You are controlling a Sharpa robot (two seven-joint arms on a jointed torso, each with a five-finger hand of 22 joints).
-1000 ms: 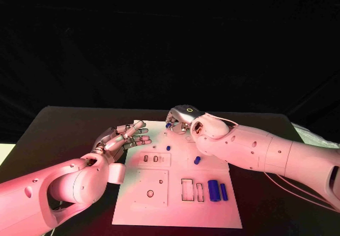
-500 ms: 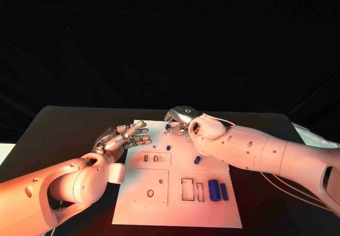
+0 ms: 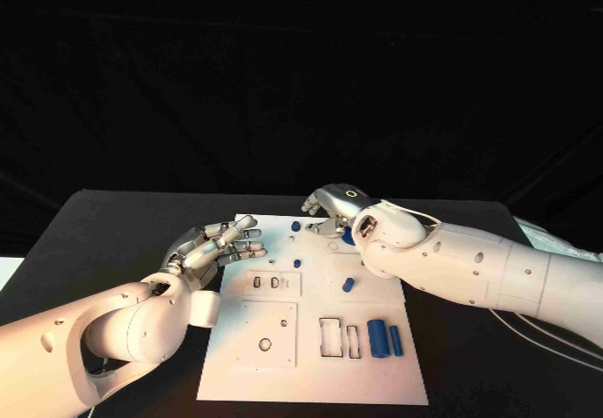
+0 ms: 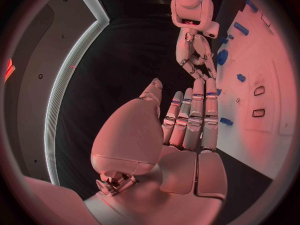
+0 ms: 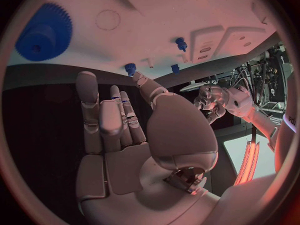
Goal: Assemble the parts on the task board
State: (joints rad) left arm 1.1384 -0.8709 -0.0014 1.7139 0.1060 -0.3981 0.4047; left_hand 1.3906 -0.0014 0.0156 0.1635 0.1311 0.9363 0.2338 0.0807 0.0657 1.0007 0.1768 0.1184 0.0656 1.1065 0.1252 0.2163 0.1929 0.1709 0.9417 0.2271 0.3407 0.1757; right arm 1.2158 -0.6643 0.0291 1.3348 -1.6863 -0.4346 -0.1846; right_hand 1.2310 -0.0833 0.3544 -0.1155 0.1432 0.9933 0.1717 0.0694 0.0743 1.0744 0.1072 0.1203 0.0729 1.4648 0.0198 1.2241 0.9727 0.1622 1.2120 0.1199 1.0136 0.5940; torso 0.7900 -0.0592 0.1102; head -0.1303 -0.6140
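The task board (image 3: 315,348) looks like smooth matt white plastic. Blue gear (image 5: 44,32) seems moulded plastic. The table (image 3: 113,235) is matt black.

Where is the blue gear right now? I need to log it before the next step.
In the head view, the blue gear lies at the task board's far edge, right beside the right hand; the right wrist view shows it beyond the fingers.

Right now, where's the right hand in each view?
Head view: right hand over the far edge of the task board.
Left wrist view: right hand beyond the left hand, beside the board.
Right wrist view: right hand mid-picture, fingers straight.
Shared landmark: the task board.
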